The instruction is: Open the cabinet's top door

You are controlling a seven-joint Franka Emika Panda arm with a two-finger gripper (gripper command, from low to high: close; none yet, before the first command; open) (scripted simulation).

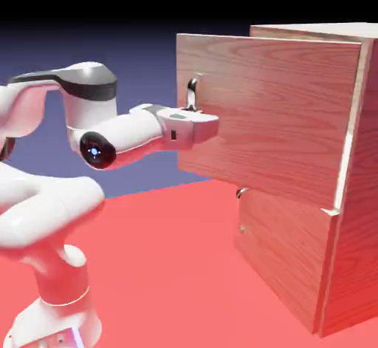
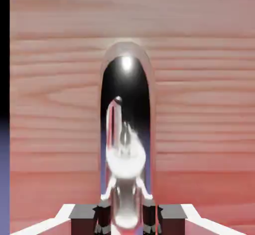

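Red table point(image 1: 170, 265) carries the wood-grain cabinet point(image 1: 354, 191) at the right, and the robot's white base point(image 1: 52, 324) at lower left.

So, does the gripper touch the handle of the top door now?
Touching. In the hand view, the silver handle runs down between the two dark fingertips with no gap on either side, so the gripper is closed on it.

**Top door swung out, handle in the fingers**

You see the cabinet point(image 1: 354, 191), reddish-brown wood grain with pale edges, standing upright. Its top door point(image 1: 273, 110) hangs ajar, swung outward on its right-hand edge. The door's silver curved handle point(image 2: 127, 144) sits clamped between the gripper point(image 2: 126, 218) tips.
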